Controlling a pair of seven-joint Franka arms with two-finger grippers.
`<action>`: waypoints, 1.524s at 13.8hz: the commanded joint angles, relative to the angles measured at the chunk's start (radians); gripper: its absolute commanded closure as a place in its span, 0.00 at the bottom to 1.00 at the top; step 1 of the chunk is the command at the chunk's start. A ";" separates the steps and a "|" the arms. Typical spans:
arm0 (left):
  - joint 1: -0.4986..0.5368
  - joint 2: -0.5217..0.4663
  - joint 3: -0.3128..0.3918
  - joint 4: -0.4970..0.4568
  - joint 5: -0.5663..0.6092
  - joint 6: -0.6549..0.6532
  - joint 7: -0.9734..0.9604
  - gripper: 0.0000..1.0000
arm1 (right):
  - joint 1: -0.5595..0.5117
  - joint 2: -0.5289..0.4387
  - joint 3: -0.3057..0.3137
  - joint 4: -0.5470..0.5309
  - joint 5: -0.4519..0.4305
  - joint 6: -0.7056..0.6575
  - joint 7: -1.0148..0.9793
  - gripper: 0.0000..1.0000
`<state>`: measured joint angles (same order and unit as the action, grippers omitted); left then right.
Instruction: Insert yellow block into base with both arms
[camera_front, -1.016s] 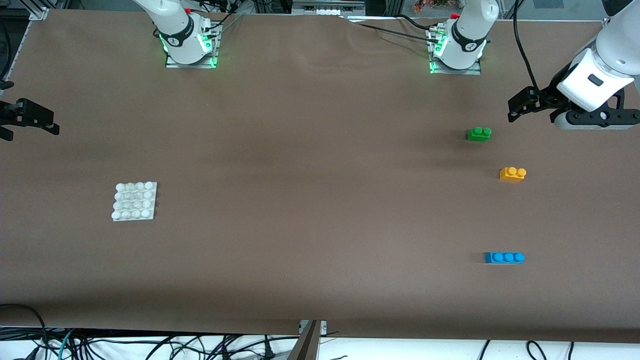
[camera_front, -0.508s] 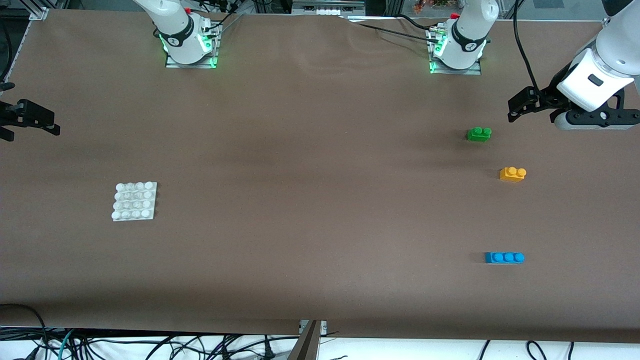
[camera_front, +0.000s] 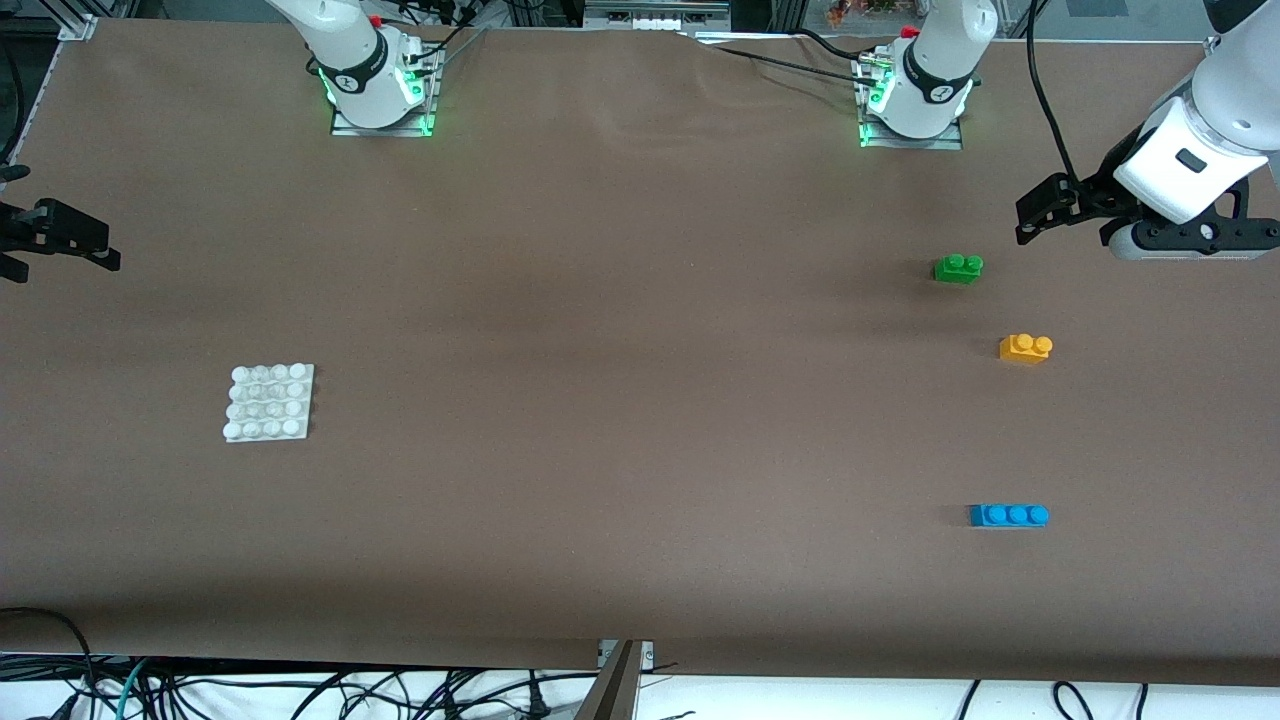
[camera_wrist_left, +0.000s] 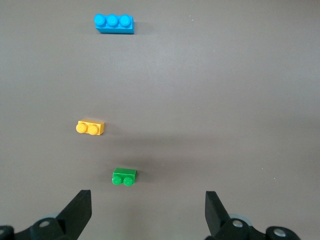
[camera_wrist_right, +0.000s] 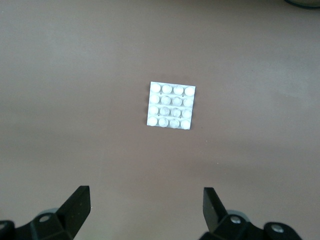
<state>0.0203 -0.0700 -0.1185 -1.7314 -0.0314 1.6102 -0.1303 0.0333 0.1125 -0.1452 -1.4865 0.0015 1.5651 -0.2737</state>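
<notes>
The yellow block (camera_front: 1025, 348) (camera_wrist_left: 90, 128) lies studs up on the brown table toward the left arm's end. The white studded base (camera_front: 269, 402) (camera_wrist_right: 171, 105) lies flat toward the right arm's end, with nothing on it. My left gripper (camera_front: 1032, 214) (camera_wrist_left: 148, 197) hangs open and empty over bare table beside the green brick, apart from the yellow block. My right gripper (camera_front: 75, 243) (camera_wrist_right: 146, 195) hangs open and empty over the table's edge at the right arm's end, well away from the base.
A green two-stud brick (camera_front: 958, 268) (camera_wrist_left: 124, 177) lies farther from the front camera than the yellow block. A blue three-stud brick (camera_front: 1009, 515) (camera_wrist_left: 114, 23) lies nearer to it. Both arm bases (camera_front: 380, 90) (camera_front: 915, 100) stand along the table's back edge.
</notes>
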 joint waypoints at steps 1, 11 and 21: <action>0.003 0.009 -0.001 0.023 0.016 -0.021 0.006 0.00 | -0.018 -0.002 0.015 -0.005 -0.008 -0.010 0.007 0.00; 0.003 0.009 -0.001 0.023 0.016 -0.021 0.006 0.00 | -0.058 0.179 0.004 -0.006 -0.038 0.051 0.013 0.00; 0.003 0.009 -0.001 0.021 0.016 -0.021 0.006 0.00 | -0.087 0.507 0.004 -0.015 -0.034 0.357 0.018 0.00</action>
<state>0.0215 -0.0678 -0.1181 -1.7310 -0.0314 1.6080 -0.1303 -0.0474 0.6035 -0.1498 -1.5114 -0.0292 1.9042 -0.2683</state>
